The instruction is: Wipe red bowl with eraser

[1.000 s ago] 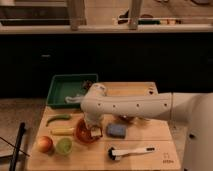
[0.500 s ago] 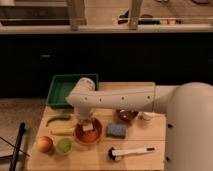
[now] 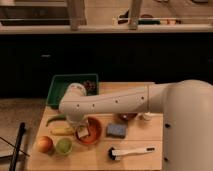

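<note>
At table front-left, over the left part of the red bowl (image 3: 98, 131), the gripper (image 3: 81, 129) hangs from the white arm (image 3: 120, 102). The gripper's pale tip is above the bowl; whether the gripper clasps the eraser cannot be told. Blue sponge (image 3: 117, 130) lies just right of the bowl, with the brush (image 3: 131, 151) closer to the front edge.

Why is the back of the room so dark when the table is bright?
In the camera view, light lands on the wooden table, so the red bowl and the gripper down at it are lit; the white arm looks brightest; the cabinets behind get little light and look almost black.
</note>
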`<state>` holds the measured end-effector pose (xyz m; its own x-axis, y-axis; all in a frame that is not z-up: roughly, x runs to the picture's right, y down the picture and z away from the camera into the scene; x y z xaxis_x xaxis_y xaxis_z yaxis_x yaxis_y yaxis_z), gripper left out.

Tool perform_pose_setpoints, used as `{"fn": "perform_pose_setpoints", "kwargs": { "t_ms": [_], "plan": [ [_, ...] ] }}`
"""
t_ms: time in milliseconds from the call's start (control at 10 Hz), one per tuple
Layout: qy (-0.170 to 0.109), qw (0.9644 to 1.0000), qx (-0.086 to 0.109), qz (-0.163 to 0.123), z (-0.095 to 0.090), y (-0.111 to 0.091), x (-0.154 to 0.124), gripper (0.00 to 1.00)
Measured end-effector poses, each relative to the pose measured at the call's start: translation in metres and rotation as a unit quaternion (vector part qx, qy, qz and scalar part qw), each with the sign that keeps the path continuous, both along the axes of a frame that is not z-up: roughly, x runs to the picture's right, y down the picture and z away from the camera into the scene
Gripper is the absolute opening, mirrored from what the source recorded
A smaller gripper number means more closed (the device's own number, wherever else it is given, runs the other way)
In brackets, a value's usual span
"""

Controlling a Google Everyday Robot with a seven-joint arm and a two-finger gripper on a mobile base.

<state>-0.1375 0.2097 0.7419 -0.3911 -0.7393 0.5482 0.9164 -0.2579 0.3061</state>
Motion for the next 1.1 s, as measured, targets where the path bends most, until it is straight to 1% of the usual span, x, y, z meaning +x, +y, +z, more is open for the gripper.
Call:
{"fn": "perform_pose_setpoints", "kwargs": {
  "t_ms": [100, 200, 300, 500, 600, 800, 900, 1100],
  "plan": [
    [0.002, 1.0000, -0.008, -0.002, 0.001, 0.010, 0.006, 0.00],
    [0.008, 0.9998, -0.017, 0.001, 0.003, 0.018, 0.018, 0.00],
    [0.014, 0.9996, -0.022, 0.005, 0.004, 0.022, 0.029, 0.00],
    [0.036, 0.9984, -0.032, 0.029, 0.009, 0.025, 0.061, 0.00],
    [0.045, 0.9976, -0.032, 0.042, 0.010, 0.023, 0.073, 0.00],
    [0.060, 0.9959, -0.026, 0.063, 0.016, 0.008, 0.083, 0.00],
    [0.064, 0.9954, -0.023, 0.067, 0.021, -0.001, 0.082, 0.00],
    [0.067, 0.9956, -0.016, 0.064, 0.031, -0.021, 0.072, 0.00]
  ]
}}
